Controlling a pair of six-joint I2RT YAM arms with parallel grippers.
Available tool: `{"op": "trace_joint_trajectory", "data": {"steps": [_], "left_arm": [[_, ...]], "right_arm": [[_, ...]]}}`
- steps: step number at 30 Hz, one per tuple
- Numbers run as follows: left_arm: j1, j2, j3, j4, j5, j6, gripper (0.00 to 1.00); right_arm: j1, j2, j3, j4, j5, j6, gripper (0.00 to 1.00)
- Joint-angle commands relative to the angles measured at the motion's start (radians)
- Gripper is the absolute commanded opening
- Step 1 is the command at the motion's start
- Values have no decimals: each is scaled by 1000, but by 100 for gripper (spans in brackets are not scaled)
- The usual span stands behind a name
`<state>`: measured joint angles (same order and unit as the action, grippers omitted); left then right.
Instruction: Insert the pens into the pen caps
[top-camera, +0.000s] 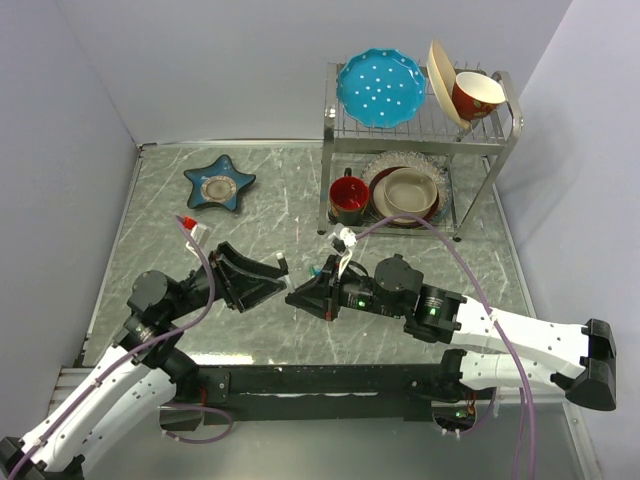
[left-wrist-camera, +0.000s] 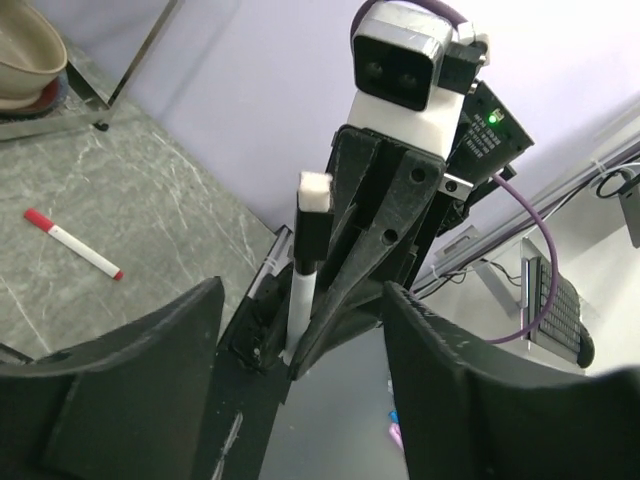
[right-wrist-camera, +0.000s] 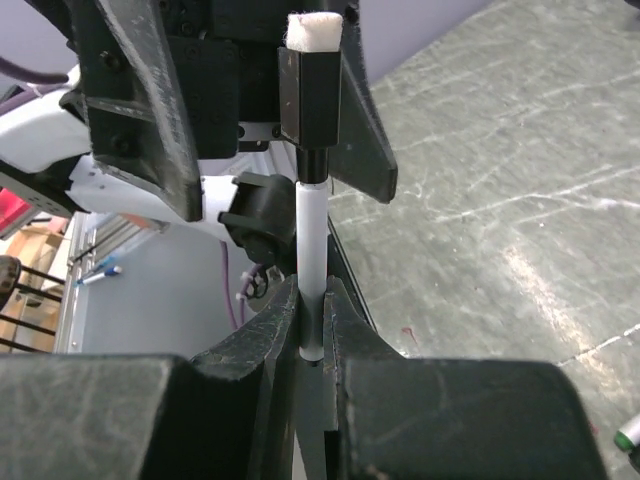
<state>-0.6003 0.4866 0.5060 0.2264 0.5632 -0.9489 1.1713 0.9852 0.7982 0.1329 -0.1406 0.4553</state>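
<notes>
Capped pen (right-wrist-camera: 311, 260) held above the table (top-camera: 280, 200) between my arms.
The pen, black cap (right-wrist-camera: 312, 95) on its tip, points up from my right gripper (right-wrist-camera: 312, 330), clamped on its barrel, in front of my left gripper (left-wrist-camera: 300, 300), spread wide around the cap.

My black left gripper (top-camera: 284, 276) stood with jaws wide apart, facing my black right gripper (top-camera: 296, 293), pinched tight on a thin white pen (right-wrist-camera: 310, 240); both white arms (top-camera: 500, 330) angled inward, tips nearly meeting.

Grey marble table (top-camera: 300, 200), pale lavender walls (top-camera: 200, 60)
</notes>
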Motion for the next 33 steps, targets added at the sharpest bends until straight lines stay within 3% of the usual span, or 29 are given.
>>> {"op": "trace_joint_trajectory", "data": {"steps": [1,11,17,20,21,27,33], "left_arm": [[-3,12,83,4,-5,45,71],[-3,79,157,19,-33,52,63],[-4,89,138,37,-20,19,38],[-4,84,112,56,-10,-5,5],[-3,84,102,66,12,-19,1],[-9,87,-33,183,89,-139,1],[-59,105,-110,114,55,-113,1]], "right_arm": [[8,-13,-4,83,-16,23,0],[28,-31,-7,65,-2,22,0],[28,-23,-4,73,-1,22,0],[28,-20,9,68,6,14,0],[28,-25,13,68,33,14,0],[-10,-4,137,62,175,-30,0],[-102,44,275,53,196,-78,0]]}}
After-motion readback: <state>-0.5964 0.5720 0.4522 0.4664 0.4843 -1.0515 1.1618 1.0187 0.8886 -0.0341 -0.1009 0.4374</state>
